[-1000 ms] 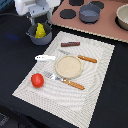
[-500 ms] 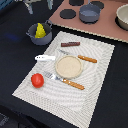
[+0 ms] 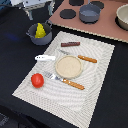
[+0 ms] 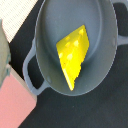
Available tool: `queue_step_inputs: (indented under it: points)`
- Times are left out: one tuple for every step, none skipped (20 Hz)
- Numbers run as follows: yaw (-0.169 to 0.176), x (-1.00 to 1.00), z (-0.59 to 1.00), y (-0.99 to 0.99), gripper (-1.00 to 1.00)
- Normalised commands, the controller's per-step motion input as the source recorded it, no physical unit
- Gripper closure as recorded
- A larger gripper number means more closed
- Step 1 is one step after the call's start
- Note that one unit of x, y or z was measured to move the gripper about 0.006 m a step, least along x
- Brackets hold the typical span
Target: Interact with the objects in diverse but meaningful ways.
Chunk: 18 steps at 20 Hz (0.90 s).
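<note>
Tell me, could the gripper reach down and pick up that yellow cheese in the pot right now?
Probably yes. The gripper hangs above the grey pot, and the wrist view looks straight down on the cheese wedge. The pot is open, with no lid and nothing else inside to block the way.

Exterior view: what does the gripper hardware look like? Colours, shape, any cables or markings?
Only the end of the arm shows, at the top edge of the exterior view. The gripper has a white, boxy body with darker grey parts beneath and thin pale blue-grey fingers pointing down. It is low-res and cropped: no cables or markings can be made out. The wrist view shows no part of it.
</note>
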Motion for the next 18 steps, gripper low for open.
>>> queue_step_inputs:
  points:
    - [0.220, 0.18, -0.02, -0.20, -1.00]
    - [0.230, 0.17, -0.03, -0.19, -1.00]
    - [0.230, 0.15, -0.02, -0.20, -1.00]
    - [0.224, 0.15, -0.04, -0.19, -1.00]
    - [0.210, 0.15, -0.04, -0.21, -1.00]
    - [0.175, 0.11, -0.06, -0.25, -1.00]
    - [0.146, 0.13, -0.06, -0.27, -1.00]
    - [0.119, 0.15, -0.07, -0.26, -1.00]
    - [0.095, 0.15, -0.09, -0.27, -1.00]
    - [0.075, 0.17, -0.10, -0.23, -1.00]
    - [0.061, 0.15, -0.11, -0.22, -1.00]
    - [0.058, 0.13, -0.13, -0.20, -1.00]
    - [0.056, 0.13, -0.14, -0.18, -1.00]
    - [0.056, 0.10, -0.17, -0.17, -1.00]
    - [0.056, 0.10, -0.18, -0.16, -1.00]
    - [0.056, 0.09, -0.19, -0.15, -1.00]
    - [0.048, 0.10, -0.20, -0.11, -1.00]
    - [0.046, 0.08, -0.24, -0.10, -1.00]
